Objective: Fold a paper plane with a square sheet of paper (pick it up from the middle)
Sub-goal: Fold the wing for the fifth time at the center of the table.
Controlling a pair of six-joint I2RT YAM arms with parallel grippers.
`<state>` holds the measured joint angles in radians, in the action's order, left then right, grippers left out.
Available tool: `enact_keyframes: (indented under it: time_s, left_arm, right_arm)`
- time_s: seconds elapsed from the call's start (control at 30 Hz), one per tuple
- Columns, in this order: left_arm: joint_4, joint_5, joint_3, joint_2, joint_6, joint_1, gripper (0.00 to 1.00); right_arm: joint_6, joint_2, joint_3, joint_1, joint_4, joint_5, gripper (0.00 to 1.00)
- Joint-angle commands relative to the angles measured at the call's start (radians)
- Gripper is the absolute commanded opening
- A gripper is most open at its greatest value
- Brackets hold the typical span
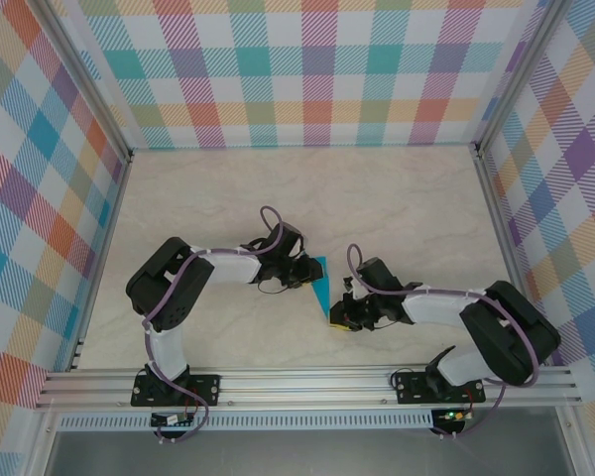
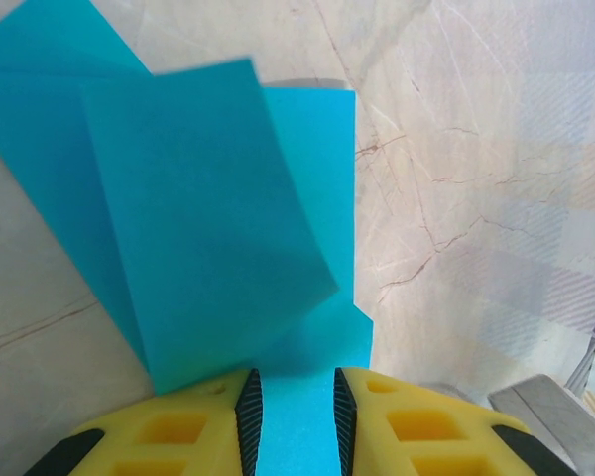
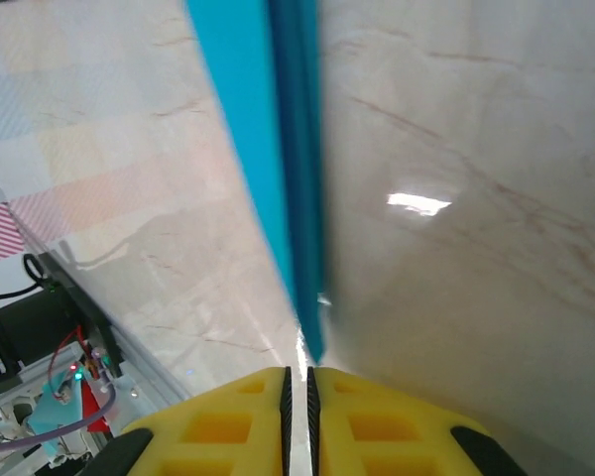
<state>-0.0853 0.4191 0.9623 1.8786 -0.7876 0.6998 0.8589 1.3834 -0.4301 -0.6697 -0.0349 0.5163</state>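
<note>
Square sheet of paper: partly folded, bright cyan, on the marble-patterned tabletop, between the two arms.
Fold state: top layer raised and curling over the lower layer in the left wrist view; long narrow dart with layers along a lengthwise crease; judged a late fold step.
Long axis: far to near, slightly slanted; narrow across.
Left gripper: jaws apart by a narrow gap, cyan paper visible through that gap; sheet straight ahead of the fingertips; no clamp seen.
Right gripper: jaws together, only a hairline slit between; sheet seen edge-on, running straight down toward that slit; just off the near tip, not holding it.
Bearing: sheet to the right of the left gripper and to the left of the right gripper; right gripper at the near end, left gripper beside the far half.
Nearer arm: neither clearly; both at the sheet.
Next move, judged: raised layer to be pressed flat from the left side, right gripper to leave the near tip for the far half.
Risk: thin paper slipping or creasing off-line under any pull across the long axis.
</note>
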Motion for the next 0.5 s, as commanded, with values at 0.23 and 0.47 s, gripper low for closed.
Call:
enact_keyframes:
  time_s: [0.23,0.47]
  left_arm:
    - [0.039,-0.019,-0.011,0.077,0.021,0.021,0.29]
    - [0.04,-0.02,-0.014,0.069,0.021,0.024,0.29]
  right_arm:
    - [0.045,-0.007,-0.16,0.009,-0.005,-0.156,0.19]
    - [0.13,0.19,-0.178,0.044,-0.237,-0.056,0.14]
